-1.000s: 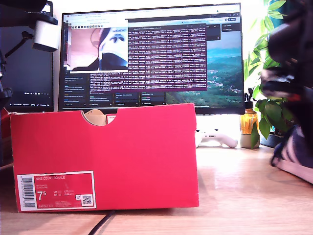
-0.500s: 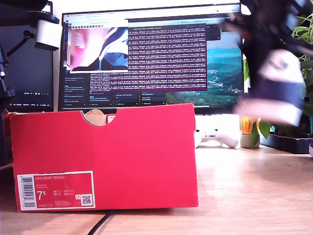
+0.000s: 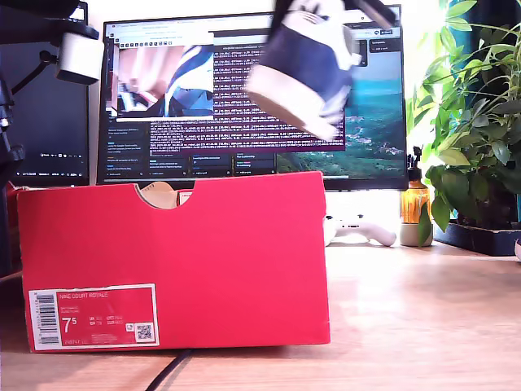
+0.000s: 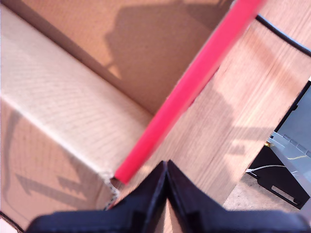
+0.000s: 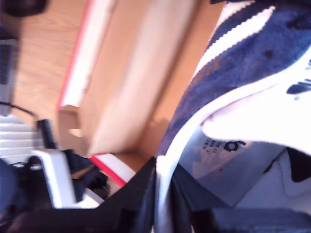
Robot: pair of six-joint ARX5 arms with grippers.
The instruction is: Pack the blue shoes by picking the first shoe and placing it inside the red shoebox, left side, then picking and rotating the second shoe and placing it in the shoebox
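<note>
Second gripper [image 5: 163,170] clamps shoe [image 3: 303,73] by its collar, high above box [image 3: 203,244]; first gripper [image 4: 166,170] closed, empty. Risk: thin pinch slips w/ swing, or sole snags box rim.

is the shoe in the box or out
Out: the shoe is in the air above the box, clamped in my second gripper.

- Red shoebox [image 3: 179,261], front wall, white size label [image 3: 94,318]: "NIKE COURT ROYALE"; large "7" with a small "5"; barcode [image 3: 42,319]; QR code [image 3: 144,331]. Smaller print illegible.
- Monitor [image 3: 366,122]: terminal lines and window captions, too small to read.
- Blue shoe [image 5: 252,73], tongue label [image 5: 228,160]: printed characters, blurred, unreadable.
</note>
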